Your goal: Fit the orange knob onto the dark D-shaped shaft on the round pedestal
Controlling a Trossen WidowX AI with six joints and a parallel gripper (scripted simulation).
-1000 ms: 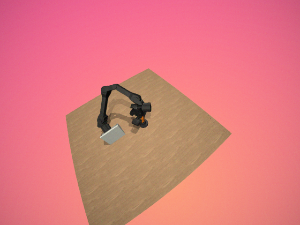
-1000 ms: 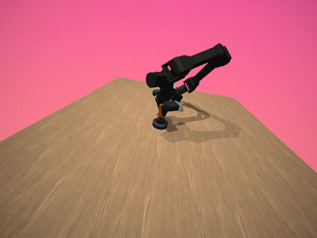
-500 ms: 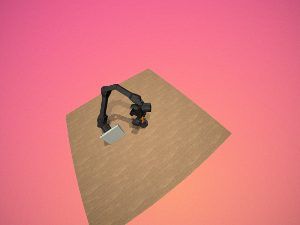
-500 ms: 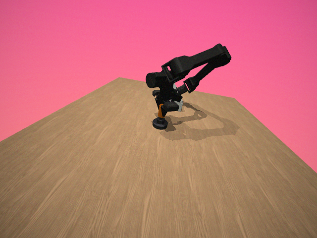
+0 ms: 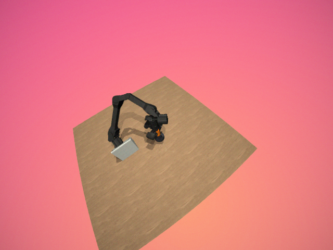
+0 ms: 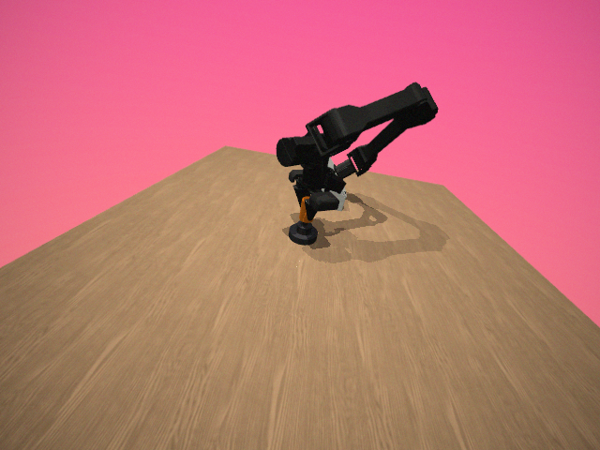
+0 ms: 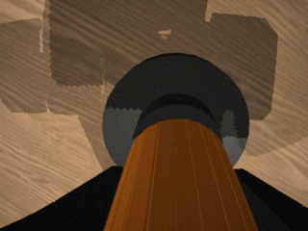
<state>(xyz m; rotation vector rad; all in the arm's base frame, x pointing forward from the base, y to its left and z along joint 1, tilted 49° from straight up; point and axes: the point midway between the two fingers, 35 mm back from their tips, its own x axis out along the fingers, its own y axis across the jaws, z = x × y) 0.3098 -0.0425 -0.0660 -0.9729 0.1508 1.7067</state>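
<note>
orange knob: long axis near-upright, lower end over round pedestal | pincer: clamped on knob | tabletop: wood-grain

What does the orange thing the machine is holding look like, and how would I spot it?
Start at the wooden table and follow the black arm down to its gripper. Clamped there is the orange knob, a ribbed cylinder standing just above a dark round pedestal. It is the only bright orange thing there; the parts around it are black or grey.

Orange knob above round pedestal
</note>
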